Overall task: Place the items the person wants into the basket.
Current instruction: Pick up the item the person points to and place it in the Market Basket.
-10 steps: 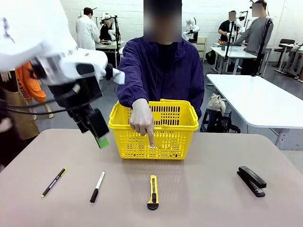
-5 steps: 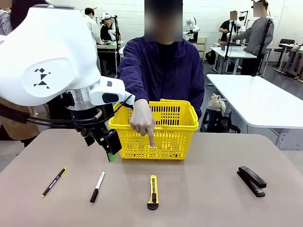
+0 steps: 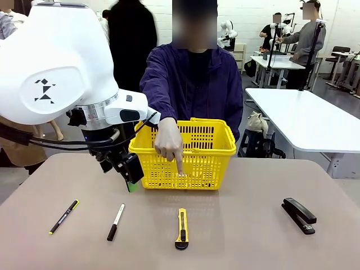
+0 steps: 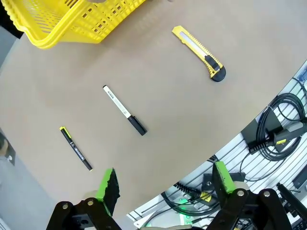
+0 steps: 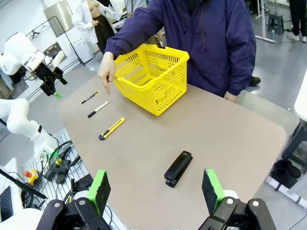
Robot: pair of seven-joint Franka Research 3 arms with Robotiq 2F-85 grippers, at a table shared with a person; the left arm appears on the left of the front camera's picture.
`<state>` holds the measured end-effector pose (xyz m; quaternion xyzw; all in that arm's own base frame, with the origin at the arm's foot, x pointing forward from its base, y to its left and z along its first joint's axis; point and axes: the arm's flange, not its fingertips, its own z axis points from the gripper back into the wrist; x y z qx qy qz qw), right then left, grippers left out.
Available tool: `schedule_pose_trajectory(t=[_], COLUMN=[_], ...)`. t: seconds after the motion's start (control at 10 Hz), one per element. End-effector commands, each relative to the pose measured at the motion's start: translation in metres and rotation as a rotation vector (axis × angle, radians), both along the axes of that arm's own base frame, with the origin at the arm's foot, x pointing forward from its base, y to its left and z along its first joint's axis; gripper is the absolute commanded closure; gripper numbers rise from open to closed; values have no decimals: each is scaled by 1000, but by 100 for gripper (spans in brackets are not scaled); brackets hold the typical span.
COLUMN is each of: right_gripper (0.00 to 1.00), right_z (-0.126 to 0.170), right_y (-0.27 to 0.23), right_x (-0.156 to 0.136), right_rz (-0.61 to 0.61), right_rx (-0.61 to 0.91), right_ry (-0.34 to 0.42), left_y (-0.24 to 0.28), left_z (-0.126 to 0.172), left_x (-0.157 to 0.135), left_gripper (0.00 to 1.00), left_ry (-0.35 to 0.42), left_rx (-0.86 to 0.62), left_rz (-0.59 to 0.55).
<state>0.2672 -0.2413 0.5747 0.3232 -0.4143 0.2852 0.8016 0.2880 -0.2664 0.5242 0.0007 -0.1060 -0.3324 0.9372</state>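
The person's hand (image 3: 167,142) points a finger down in front of the yellow basket (image 3: 197,163), above the yellow-and-black utility knife (image 3: 181,228). At the right lies the black stapler (image 3: 299,215). My left gripper (image 3: 132,183) hangs open just left of the basket. From the left wrist, its open gripper (image 4: 165,184) looks down over the knife (image 4: 199,52) and the basket's corner (image 4: 72,21). My right gripper (image 5: 156,189) is open high above the table's edge, with the stapler (image 5: 178,168), knife (image 5: 112,128), basket (image 5: 151,76) and pointing hand (image 5: 105,72) beyond it.
A black pen with a yellow clip (image 3: 63,216) and a white-and-black marker (image 3: 116,221) lie at the front left; the marker (image 4: 124,116) and the pen (image 4: 76,148) lie below the left gripper. Cables hang past the table's near edge (image 4: 268,134). Bare tabletop lies between knife and stapler.
My left arm has swung in from the left, carrying its open gripper right and down to the basket's left side. The pointing hand and the items stayed put.
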Motion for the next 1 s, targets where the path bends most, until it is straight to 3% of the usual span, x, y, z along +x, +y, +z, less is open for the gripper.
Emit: schedule_pose_trajectory(t=[0.0,0.3,0.5,0.9], right_gripper=[0,0,0,0], right_z=[2,2,2,2], right_y=[-2,-2,-2,-2], right_x=[3,3,3,3], right_rz=[9,9,9,9], right_rx=[19,19,19,19], right_ry=[-27,-27,-27,-27], left_y=[1,0,-52,-130], left_z=[0,0,-17,-65], left_x=[-3,0,-5,-11], left_gripper=[0,0,0,0], left_ry=[-11,-2,-4,45], left_rx=[14,2,-66,13], left_rz=[20,-2,93,268])
